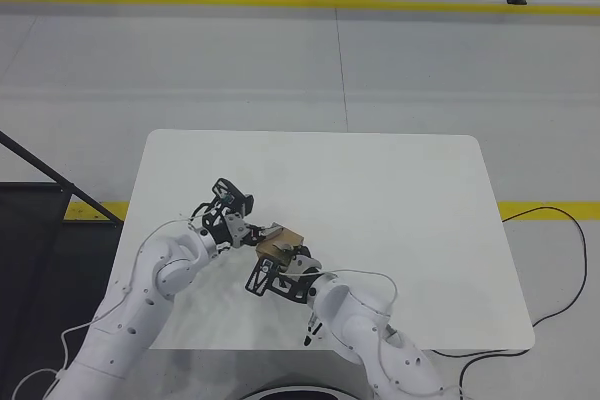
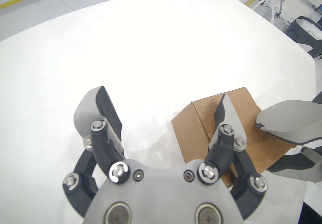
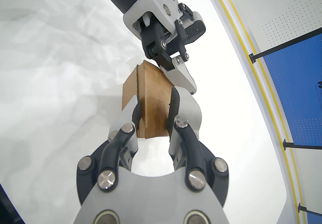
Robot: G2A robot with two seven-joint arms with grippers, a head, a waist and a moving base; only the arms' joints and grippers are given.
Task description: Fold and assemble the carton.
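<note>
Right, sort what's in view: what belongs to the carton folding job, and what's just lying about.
Job: carton, clamped in the right claw; left claw, open, one finger at the carton; table beneath.
Lying about: cable on the floor beside the table; black bar off the table's corner.

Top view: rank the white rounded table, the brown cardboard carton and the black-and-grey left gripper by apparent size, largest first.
1. White rounded table, by far.
2-3. Left gripper and brown cardboard carton: near alike, the carton partly hidden by the right gripper, so unranked.
</note>
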